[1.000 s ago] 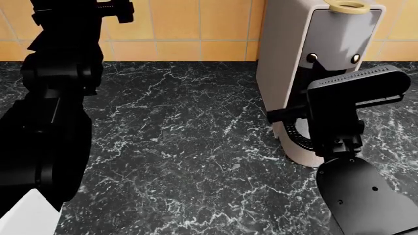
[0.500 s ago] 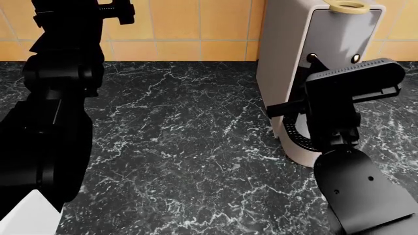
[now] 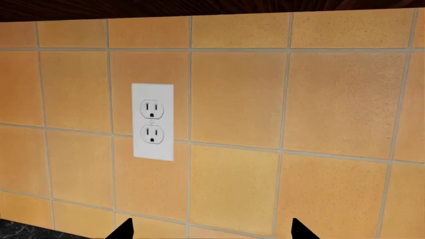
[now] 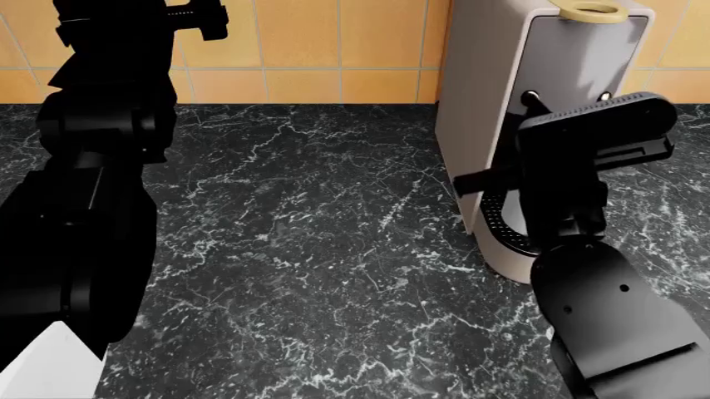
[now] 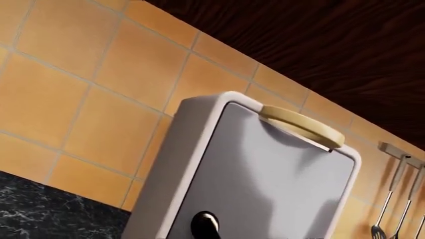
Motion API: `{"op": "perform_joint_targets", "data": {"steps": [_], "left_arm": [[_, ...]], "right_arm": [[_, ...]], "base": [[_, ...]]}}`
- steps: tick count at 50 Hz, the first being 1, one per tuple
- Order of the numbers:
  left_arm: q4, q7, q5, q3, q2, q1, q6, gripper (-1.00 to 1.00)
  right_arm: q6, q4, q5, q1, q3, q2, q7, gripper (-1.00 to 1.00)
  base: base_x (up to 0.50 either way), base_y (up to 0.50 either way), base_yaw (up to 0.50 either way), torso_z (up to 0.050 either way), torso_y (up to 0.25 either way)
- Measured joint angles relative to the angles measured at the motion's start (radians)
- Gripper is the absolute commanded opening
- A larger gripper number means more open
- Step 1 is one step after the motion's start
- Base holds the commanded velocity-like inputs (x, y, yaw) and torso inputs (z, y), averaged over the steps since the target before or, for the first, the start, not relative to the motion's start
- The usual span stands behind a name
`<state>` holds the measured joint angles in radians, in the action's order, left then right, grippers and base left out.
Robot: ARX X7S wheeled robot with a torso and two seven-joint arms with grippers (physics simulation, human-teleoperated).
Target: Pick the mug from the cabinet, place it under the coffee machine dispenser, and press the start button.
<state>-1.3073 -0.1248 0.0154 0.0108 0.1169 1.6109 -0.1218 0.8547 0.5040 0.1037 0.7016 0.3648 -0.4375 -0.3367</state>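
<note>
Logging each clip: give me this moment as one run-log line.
right arm: raised before coffee machine | left arm: facing wall outlet | drip tray: partly hidden | mug: on drip tray, partly hidden | fingers state: cannot tell

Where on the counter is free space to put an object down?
The dark marble counter is bare between the left arm and the coffee machine, back to the tiled wall. It is crowded at the drip tray, where the right arm stands.
</note>
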Motion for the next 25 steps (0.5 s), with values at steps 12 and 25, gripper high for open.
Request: {"op": "perform_joint_targets", "data": {"steps": [12, 25], "left_arm": [[0.0, -0.002, 0.0, -0.002, -0.001, -0.001, 0.0, 1.0], [0.0, -0.004, -0.001, -0.004, -0.001, -0.002, 0.0, 1.0]], "right_arm": [[-0.017, -0.036, -0.001, 0.006, -0.005, 0.006, -0.001, -1.0], [-0.027, -0.046, -0.021, 0.004, 0.001, 0.014, -0.006, -1.0]], "base": [[0.0, 0.0, 0.0, 0.0, 0.0], [0.01, 0.0, 0.0, 0.0, 0.0]]}}
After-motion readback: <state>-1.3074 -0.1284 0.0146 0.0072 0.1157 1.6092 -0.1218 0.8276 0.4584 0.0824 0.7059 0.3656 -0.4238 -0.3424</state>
